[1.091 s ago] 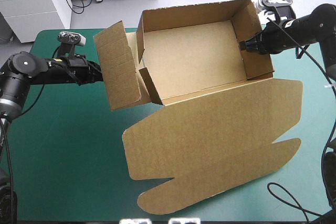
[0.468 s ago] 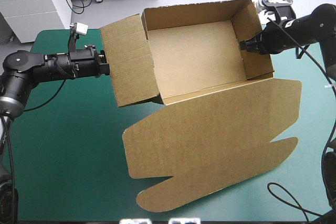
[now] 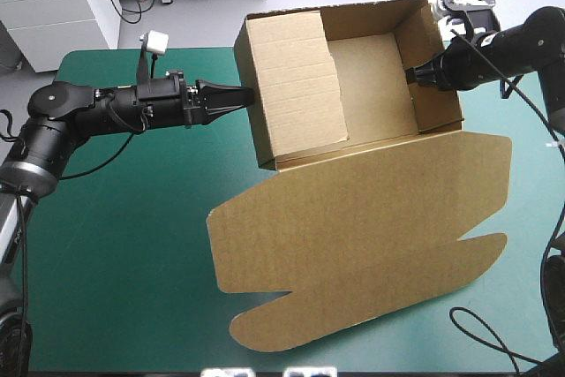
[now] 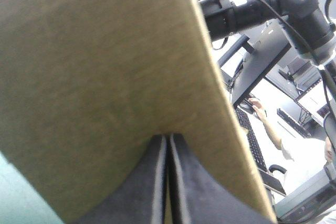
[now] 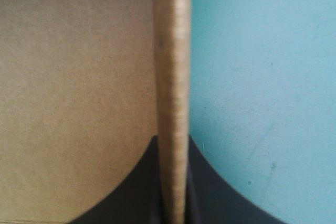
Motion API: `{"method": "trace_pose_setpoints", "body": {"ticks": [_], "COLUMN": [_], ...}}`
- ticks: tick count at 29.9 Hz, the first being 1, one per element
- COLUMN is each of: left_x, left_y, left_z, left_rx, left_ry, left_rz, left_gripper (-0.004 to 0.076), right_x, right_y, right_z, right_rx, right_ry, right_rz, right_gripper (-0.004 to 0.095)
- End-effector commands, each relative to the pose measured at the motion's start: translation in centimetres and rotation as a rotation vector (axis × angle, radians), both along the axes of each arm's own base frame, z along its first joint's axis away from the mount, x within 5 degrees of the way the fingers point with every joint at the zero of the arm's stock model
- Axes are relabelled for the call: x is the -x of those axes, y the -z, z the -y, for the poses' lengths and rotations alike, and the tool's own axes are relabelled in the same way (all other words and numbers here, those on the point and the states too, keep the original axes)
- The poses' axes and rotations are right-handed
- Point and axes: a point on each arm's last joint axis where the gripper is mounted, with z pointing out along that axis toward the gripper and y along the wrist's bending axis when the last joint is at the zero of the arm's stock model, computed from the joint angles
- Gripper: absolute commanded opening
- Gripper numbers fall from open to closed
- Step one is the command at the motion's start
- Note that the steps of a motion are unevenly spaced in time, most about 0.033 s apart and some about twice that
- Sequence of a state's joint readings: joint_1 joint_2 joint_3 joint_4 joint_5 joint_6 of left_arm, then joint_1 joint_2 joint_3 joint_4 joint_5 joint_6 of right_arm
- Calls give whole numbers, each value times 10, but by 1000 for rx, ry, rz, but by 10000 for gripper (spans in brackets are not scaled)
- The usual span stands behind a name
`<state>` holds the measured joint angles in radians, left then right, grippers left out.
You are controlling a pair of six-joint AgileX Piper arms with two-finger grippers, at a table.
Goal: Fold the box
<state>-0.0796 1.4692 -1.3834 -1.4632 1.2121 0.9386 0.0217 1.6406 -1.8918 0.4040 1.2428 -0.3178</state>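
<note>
The brown box (image 3: 375, 86) stands as an open tray at the table's far middle, its lid (image 3: 371, 236) flat toward the front edge. The left side flap (image 3: 296, 86) lies folded over into the tray. My left gripper (image 3: 247, 93) is shut, its tip pressed on the outside of the left wall. In the left wrist view the black fingers (image 4: 168, 137) meet in one arch against brown board (image 4: 105, 77). My right gripper (image 3: 411, 75) is shut on the right wall. In the right wrist view the wall's edge (image 5: 172, 77) runs between the fingers of that gripper (image 5: 173, 145).
Bare teal-green cover (image 3: 115, 253) lies left of the lid and under my left arm. The lid's rounded front tabs (image 3: 265, 333) reach close to the table's front edge. A strip of cover (image 3: 521, 121) shows right of the tray.
My left gripper has swept rightward, and the left flap has swung up and over from leaning outward to lying inside the tray. The right gripper has stayed put on the right wall.
</note>
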Motion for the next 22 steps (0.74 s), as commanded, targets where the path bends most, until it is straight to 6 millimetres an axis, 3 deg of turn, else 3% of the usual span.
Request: {"method": "trace_pose_setpoints", "body": {"ticks": [1,13,22], "left_x": [22,55,67], "left_y": [-37,-102,-117], "left_z": [3,0,-9], "left_rx": [108,128,-282], "left_ry": [90,103,-16], "left_rz": [92,302,508], "left_gripper": [-8,-8,-8], "right_x": [16,14,14], "right_y": [-30,-29,-29], "right_z": [-1,3,3], "right_rx": [-55,-29,-29], "right_ry": [13,51,51], "right_rz": [118,125,125], "right_gripper": [-17,-17,-18]}}
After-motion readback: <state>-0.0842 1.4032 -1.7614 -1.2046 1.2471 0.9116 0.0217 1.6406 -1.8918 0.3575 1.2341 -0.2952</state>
